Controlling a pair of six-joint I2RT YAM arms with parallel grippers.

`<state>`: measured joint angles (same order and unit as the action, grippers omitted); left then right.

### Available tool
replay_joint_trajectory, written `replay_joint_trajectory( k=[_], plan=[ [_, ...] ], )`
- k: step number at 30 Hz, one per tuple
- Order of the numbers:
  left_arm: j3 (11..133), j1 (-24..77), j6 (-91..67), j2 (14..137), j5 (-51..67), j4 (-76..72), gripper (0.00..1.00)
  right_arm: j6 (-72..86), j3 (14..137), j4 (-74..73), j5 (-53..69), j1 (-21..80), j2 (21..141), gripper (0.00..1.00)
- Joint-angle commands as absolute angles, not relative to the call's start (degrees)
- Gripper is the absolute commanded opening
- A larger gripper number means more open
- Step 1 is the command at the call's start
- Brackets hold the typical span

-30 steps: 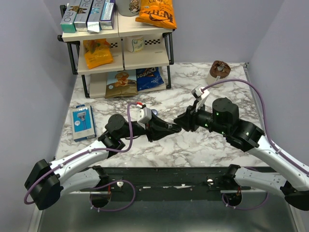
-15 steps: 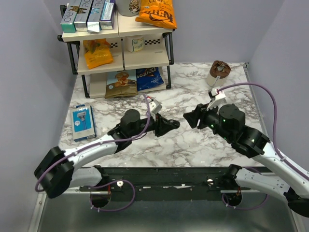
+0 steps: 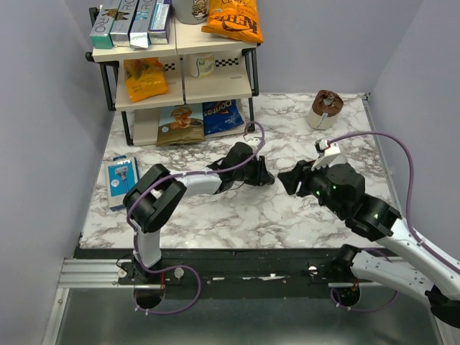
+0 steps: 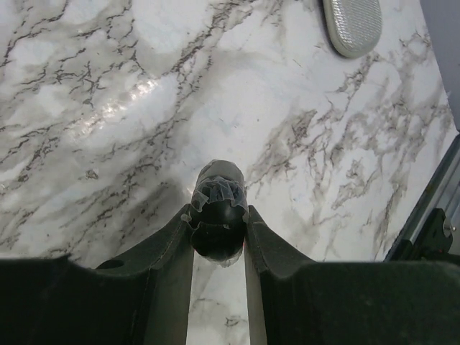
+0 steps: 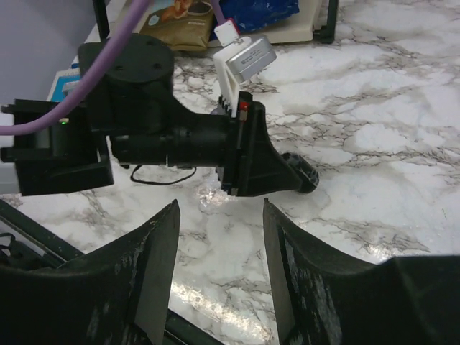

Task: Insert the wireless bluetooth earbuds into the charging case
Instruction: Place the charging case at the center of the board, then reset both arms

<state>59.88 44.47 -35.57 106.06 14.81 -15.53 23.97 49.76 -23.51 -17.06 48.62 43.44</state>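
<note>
My left gripper is shut on a small glossy black charging case, held just above the marble. In the top view the left gripper is stretched out to the table's middle. My right gripper faces it a short gap away, open and empty. The right wrist view shows its open jaws with the left gripper's tip just beyond them. No earbud is in view. A grey oval piece lies on the table ahead of the left gripper; I cannot tell what it is.
A brown round tub stands at the back right. A shelf rack with snack bags and boxes fills the back left. A blue packet lies near the left edge. A thin black cable hangs from the left arm.
The two grippers met at the table's middle a second ago and have drawn apart. The left arm has stretched out and turned its wrist; the right gripper has pulled back to the right.
</note>
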Motion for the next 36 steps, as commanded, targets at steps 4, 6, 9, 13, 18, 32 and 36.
replay_joint_trajectory(
  k=[4, 6, 9, 13, 18, 32, 36],
  plan=[
    [64.9, 42.0, -37.5, 111.5, 9.9, -8.0, 0.0, 23.1, 48.4, -22.6, -17.1, 48.3, 41.5, 0.59],
    [65.0, 41.6, -37.0, 112.3, 9.8, -7.1, 0.04, 23.1, 48.3, -22.6, -17.0, 48.3, 41.3, 0.59],
    [64.8, 41.3, -36.3, 112.9, 9.6, -6.8, 0.19, 23.0, 48.1, -22.6, -17.0, 48.3, 41.0, 0.59],
    [64.3, 41.3, -35.6, 112.9, 9.4, -5.6, 0.5, 23.0, 47.6, -22.6, -17.2, 48.3, 40.9, 0.59],
    [61.9, 40.8, -34.3, 110.4, 8.2, -4.2, 0.62, 22.9, 47.2, -22.6, -17.6, 48.3, 40.6, 0.59],
    [57.2, 38.1, -29.6, 88.5, -1.0, 9.4, 0.67, 22.4, 46.6, -22.5, -18.6, 48.3, 39.8, 0.6],
    [58.3, 38.2, -32.3, 80.4, -14.4, 20.2, 0.73, 21.4, 45.0, -21.5, -19.6, 48.3, 39.6, 0.6]
  ],
)
